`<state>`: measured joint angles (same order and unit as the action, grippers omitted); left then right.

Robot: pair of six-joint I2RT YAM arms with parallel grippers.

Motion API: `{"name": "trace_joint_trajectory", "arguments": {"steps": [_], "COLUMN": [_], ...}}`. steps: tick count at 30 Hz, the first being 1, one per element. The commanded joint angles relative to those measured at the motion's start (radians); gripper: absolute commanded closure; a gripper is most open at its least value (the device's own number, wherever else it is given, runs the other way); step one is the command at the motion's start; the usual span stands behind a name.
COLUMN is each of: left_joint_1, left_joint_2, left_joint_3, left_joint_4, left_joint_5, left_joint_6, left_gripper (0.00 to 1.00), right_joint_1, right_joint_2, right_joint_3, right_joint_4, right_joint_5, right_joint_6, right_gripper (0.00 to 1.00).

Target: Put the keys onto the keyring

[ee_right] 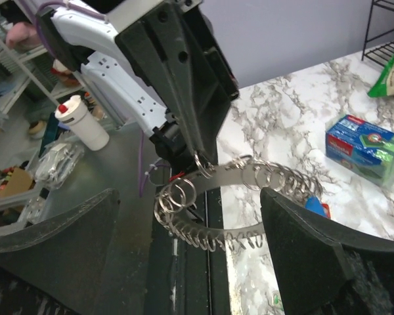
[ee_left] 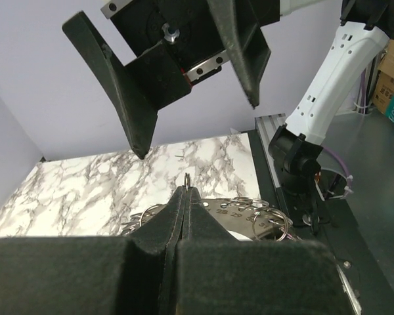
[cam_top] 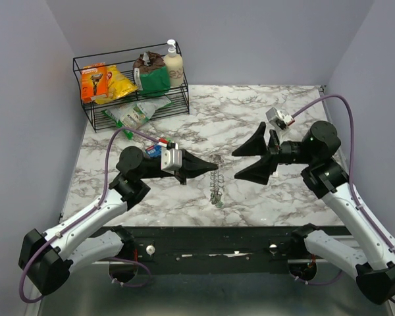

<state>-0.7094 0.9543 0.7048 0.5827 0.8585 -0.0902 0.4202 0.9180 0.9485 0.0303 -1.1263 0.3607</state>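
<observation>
Right wrist view: my left gripper (ee_right: 198, 156) pinches one small loop of the curved silver keyring band (ee_right: 276, 178), my right gripper (cam_top: 235, 165) gapes empty opposite it, and what look like coloured-headed keys (ee_right: 315, 207) beneath await threading, so I'd fetch one next.

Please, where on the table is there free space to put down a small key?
Bare marble: the far side between the wire basket and the right wall; the front edge right of the keyring. Crowded: the centre, around the left claw, right claw and keyring.
</observation>
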Motion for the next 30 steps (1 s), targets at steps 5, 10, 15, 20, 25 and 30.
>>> {"name": "trace_joint_trajectory", "arguments": {"steps": [5, 10, 15, 20, 25, 30], "left_joint_1": [-0.005, -0.005, -0.005, -0.005, -0.005, -0.007], "left_joint_2": [0.009, 0.008, 0.011, 0.009, 0.011, 0.012], "left_joint_3": [0.038, 0.039, 0.039, 0.041, 0.041, 0.041], "left_joint_4": [0.026, 0.022, 0.031, 0.032, 0.039, 0.051], "left_joint_5": [0.028, 0.030, 0.037, 0.040, 0.039, 0.033], "left_joint_6": [0.000, -0.006, -0.017, -0.026, -0.040, -0.060], "left_gripper": [1.00, 1.00, 1.00, 1.00, 1.00, 1.00], "right_joint_1": [0.040, 0.068, 0.098, 0.115, 0.124, 0.135], "right_joint_2": [0.041, 0.062, 0.082, 0.091, 0.096, 0.093], "right_joint_3": [0.049, 0.049, 0.049, 0.047, 0.050, 0.042], "right_joint_4": [-0.040, -0.010, -0.010, -0.006, -0.006, -0.009], "right_joint_5": [0.077, 0.106, 0.144, 0.164, 0.155, 0.140], "right_joint_6": [-0.031, -0.040, -0.046, -0.054, -0.054, -0.052], "right_gripper": [0.27, 0.28, 0.32, 0.34, 0.44, 0.48]}}
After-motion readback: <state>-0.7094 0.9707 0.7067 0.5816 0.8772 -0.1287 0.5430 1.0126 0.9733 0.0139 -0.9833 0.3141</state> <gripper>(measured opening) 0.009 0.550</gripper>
